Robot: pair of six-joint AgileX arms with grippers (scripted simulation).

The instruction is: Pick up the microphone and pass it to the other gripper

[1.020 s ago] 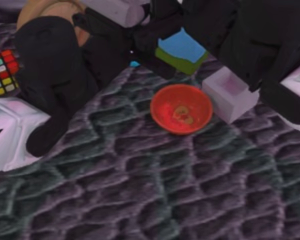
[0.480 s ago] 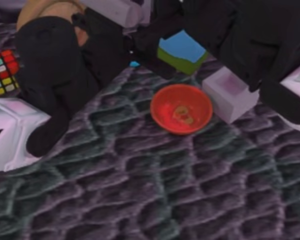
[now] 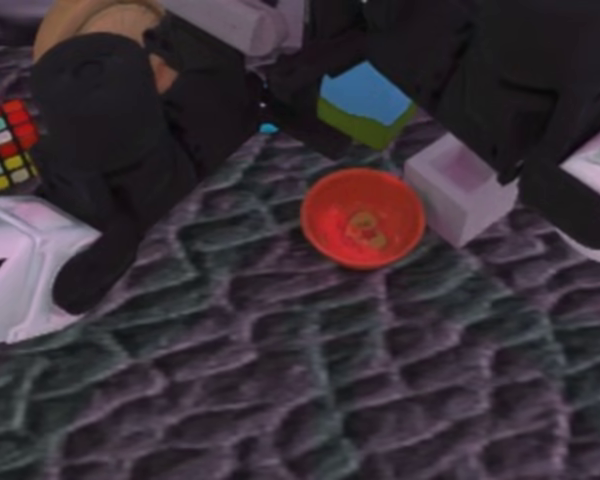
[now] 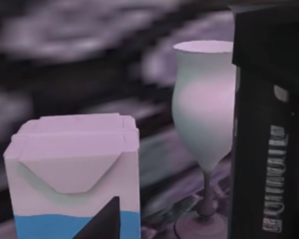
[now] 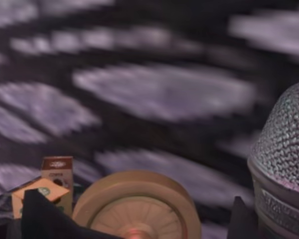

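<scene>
Top view shows one round red bowl (image 3: pixel 362 217), one pale lilac box (image 3: pixel 461 187), one blue-and-green block (image 3: pixel 365 101) and one multicoloured puzzle cube (image 3: pixel 7 143) on the dark wavy-patterned table (image 3: pixel 310 380). Both black arms crowd its far edge. Right wrist view has the microphone's grey mesh head (image 5: pixel 284 149) close up, so it sits at the right gripper; whether either gripper's fingers are apart or closed cannot be told.

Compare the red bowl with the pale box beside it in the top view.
The red bowl is round, shallow and orange-red; the pale box is squarish and lilac-white with straight walls. The bowl lies nearer the table's middle, the box toward its right. Both stand open-topped on the table.
</scene>
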